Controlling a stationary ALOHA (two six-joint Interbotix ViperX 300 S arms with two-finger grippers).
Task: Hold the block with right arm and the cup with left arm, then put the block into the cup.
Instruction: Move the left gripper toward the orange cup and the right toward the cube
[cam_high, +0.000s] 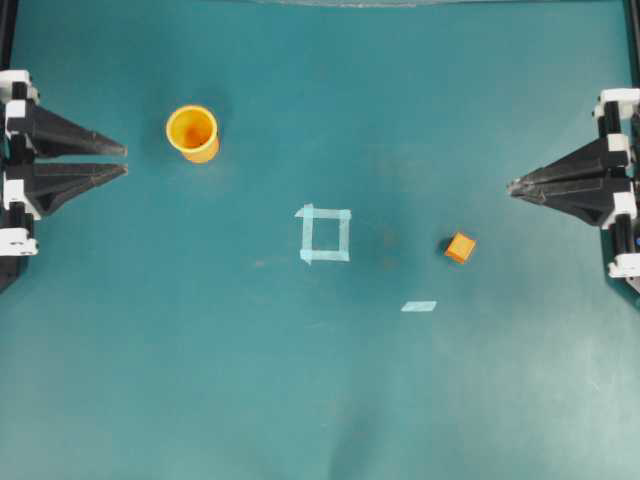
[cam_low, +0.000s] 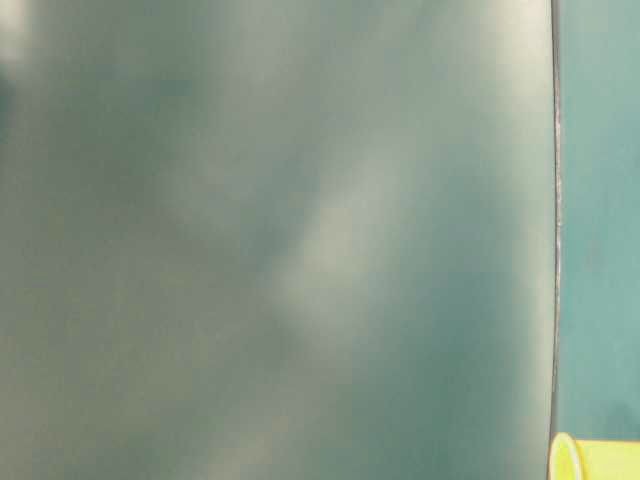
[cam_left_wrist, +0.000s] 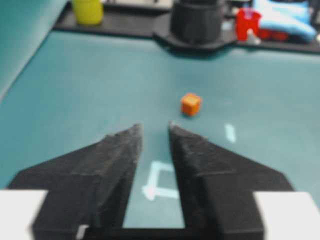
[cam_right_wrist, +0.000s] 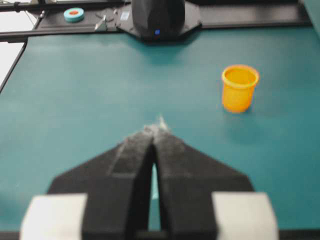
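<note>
- Left gripper (cam_high: 125, 159): jaws slightly apart, empty; cup (cam_high: 193, 133) upright at two o'clock of it.
- Right gripper (cam_high: 510, 186): jaws together, empty; block (cam_high: 460, 247) at seven o'clock.
- Open wide first, then straddle squarely.

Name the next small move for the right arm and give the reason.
Probably open the right pincer and start it toward the block. Its jaws are shut with nothing between them, and the block sits loose on the table, nearer this arm than the cup, so it cannot be gripped until they part.
</note>
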